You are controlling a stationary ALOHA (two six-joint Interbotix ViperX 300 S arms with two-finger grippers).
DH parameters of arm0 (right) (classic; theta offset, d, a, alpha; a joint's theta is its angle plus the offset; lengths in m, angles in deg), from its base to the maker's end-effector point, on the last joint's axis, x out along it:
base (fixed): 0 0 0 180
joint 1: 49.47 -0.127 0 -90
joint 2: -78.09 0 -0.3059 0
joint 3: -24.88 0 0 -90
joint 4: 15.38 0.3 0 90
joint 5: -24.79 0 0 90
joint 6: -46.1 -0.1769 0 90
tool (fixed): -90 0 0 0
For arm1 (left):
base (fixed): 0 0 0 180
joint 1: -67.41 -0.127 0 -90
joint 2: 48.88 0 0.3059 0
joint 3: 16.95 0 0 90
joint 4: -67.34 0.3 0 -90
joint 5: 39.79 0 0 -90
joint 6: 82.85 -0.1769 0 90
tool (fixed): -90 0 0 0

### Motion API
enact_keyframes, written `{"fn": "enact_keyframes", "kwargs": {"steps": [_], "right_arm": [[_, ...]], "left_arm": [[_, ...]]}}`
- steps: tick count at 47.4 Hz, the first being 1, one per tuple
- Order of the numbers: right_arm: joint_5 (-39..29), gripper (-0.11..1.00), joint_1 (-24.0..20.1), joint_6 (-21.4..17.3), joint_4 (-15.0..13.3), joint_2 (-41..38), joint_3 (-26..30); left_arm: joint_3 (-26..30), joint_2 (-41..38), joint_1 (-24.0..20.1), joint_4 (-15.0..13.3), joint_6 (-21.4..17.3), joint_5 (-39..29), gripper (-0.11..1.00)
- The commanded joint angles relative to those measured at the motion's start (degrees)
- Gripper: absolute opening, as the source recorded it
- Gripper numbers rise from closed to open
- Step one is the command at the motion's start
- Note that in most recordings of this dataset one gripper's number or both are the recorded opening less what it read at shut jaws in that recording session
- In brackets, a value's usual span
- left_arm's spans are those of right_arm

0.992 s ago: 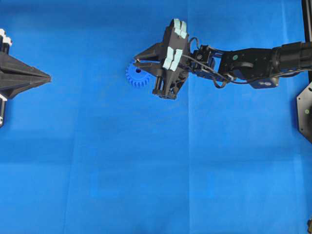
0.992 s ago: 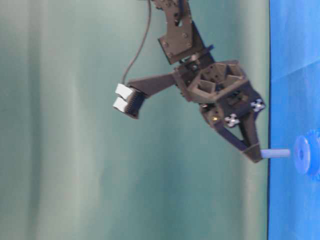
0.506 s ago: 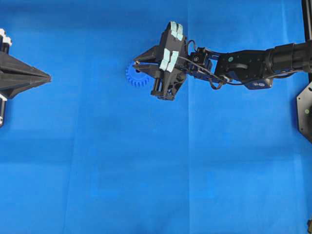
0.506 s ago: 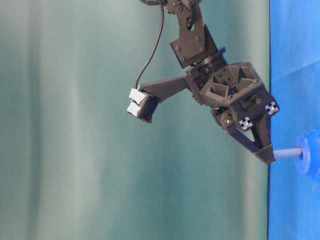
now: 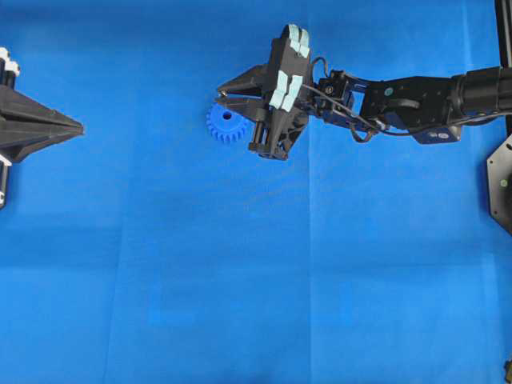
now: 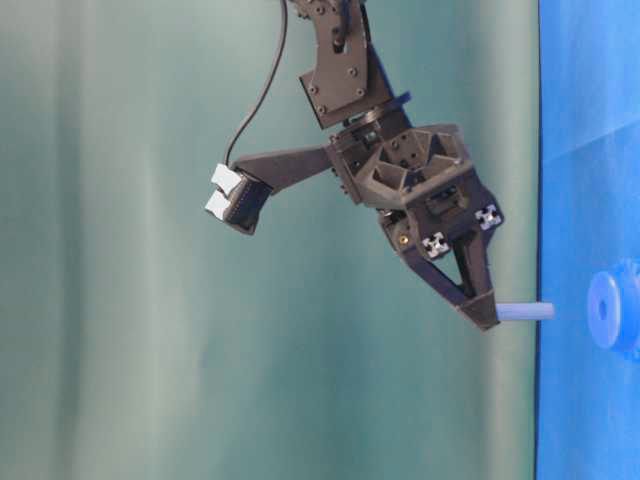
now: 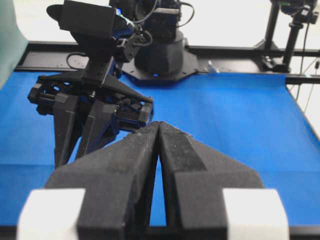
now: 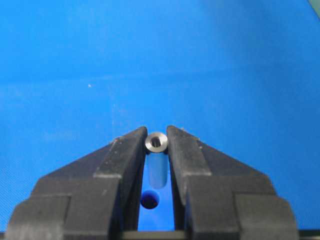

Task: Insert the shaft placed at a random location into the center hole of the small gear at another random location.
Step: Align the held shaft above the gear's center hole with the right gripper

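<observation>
**Shaft held just short of the gear**

Shaft is pinched between the fingertips of the right gripper, its free end aimed at the small gear and apart from it. The center hole is seen between the jaws. Well away from the gear, the left gripper is pressed together, holding nothing.

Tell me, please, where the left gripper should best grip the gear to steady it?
Probably across the gear at its toothed rim, from the overhead view's left: it lies flat, and the right gripper, holding the shaft, hangs over its right side, so the hole must stay free.
</observation>
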Motion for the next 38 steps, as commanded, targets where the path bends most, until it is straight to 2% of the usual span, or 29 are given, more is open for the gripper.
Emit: {"fn": "enact_keyframes", "kwargs": {"steps": [1,20,38], "right_arm": [[0.4,0.04,0.0,0.1,-0.2,2.1,1.0],[2.7,0.04,-0.1,-0.7,0.3,-1.2,0.8],[3.7,0.04,-0.6,-1.0,2.3,-4.4,0.5]], "left_arm": [[0.5,-0.3,0.1,0.0,0.1,0.3,0.0],[0.5,-0.3,0.0,0.0,0.1,0.3,0.0],[0.5,-0.3,0.0,0.0,0.1,0.3,0.0]]}}
